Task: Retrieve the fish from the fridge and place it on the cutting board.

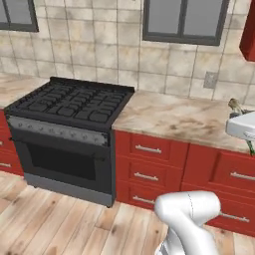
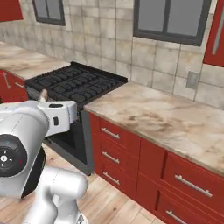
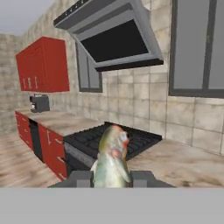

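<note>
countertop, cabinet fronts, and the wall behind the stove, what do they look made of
The countertop looks like polished marbled stone: beige with brown veining. The cabinet fronts look like red painted or lacquered panels with metallic bar handles; what lies beneath can't be told. The wall looks like matte beige ceramic tile, given its grid of grout lines.

the fish [image 3: 111, 159] is pale greenish-grey with an orange-red patch near its head. in the hand view it stands upright between the 2 dark fingertips of the gripper [image 3: 111, 178], head up and tail hidden below, raised in the air with the stove and the counter behind it. in the right base view its tip [image 2: 43, 95] shows above the hand.
</note>
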Available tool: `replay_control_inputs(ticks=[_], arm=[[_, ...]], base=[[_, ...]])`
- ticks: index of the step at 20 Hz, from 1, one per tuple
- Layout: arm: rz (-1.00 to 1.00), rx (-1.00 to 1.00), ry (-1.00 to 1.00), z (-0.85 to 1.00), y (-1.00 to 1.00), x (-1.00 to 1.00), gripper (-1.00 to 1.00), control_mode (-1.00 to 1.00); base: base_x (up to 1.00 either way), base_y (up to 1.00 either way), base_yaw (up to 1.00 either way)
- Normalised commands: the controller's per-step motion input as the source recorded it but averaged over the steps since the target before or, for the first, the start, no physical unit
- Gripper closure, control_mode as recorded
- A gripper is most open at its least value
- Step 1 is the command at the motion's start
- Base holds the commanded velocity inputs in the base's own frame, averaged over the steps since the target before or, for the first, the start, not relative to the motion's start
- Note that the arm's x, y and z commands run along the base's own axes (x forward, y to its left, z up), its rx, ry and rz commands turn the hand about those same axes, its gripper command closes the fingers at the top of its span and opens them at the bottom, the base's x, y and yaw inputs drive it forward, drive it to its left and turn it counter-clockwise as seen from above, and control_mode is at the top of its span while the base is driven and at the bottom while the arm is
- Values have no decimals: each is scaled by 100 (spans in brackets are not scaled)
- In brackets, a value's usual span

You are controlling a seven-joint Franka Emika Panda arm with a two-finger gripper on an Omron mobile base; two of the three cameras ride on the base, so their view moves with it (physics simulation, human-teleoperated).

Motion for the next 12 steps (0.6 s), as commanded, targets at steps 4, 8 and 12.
replay_control_inputs(ticks=[4,8,12], arm=[[0,0,0,0,0,0,100,100],[0,0,0,0,0,0,100,100],[0,0,0,0,0,0,100,100]], base=[[-18,54,78],[-14,68,75],[18,83,62]])
